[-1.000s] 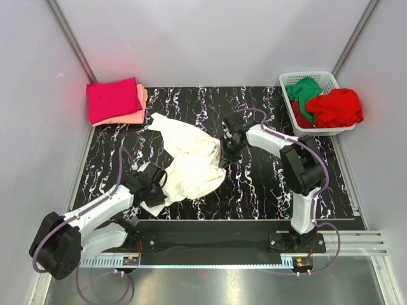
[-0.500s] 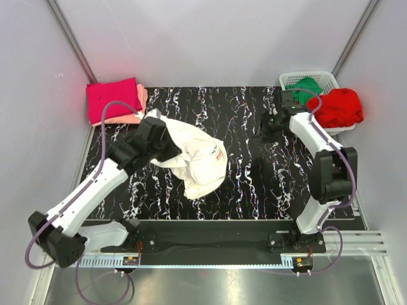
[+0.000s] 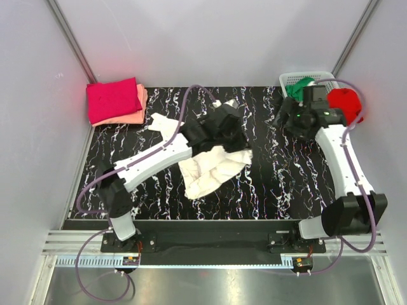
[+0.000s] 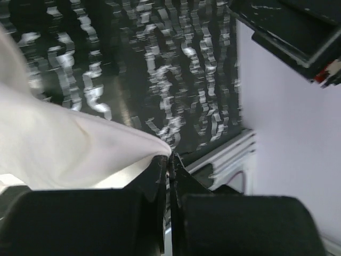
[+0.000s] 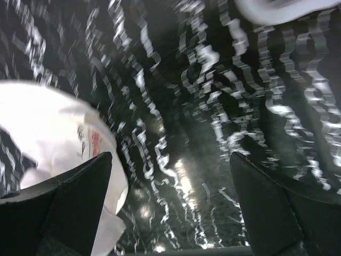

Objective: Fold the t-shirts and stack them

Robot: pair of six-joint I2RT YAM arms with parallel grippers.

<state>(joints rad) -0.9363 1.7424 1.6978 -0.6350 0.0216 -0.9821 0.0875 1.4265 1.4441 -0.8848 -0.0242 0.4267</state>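
Observation:
The white t-shirt (image 3: 211,168) lies rumpled in the middle of the black marbled table. My left gripper (image 3: 230,136) hangs over its far right part, shut on an edge of the white cloth (image 4: 69,144) that drapes away to the left. My right gripper (image 3: 290,119) hovers open beside the basket with nothing between its fingers (image 5: 80,186). In the right wrist view the white t-shirt (image 5: 50,125) shows its red print at the left. A folded magenta t-shirt (image 3: 112,98) rests on a salmon-pink one (image 3: 136,115) at the back left.
A white slatted basket (image 3: 287,79) at the back right holds a green t-shirt (image 3: 297,89) and a red t-shirt (image 3: 347,101). Grey walls close in the table on three sides. The left arm (image 3: 152,159) stretches diagonally across the table.
My left gripper has swung from the near left across to the middle, pulling the white t-shirt along. My right gripper has let go of the shirt, opened wide and withdrawn toward the basket.

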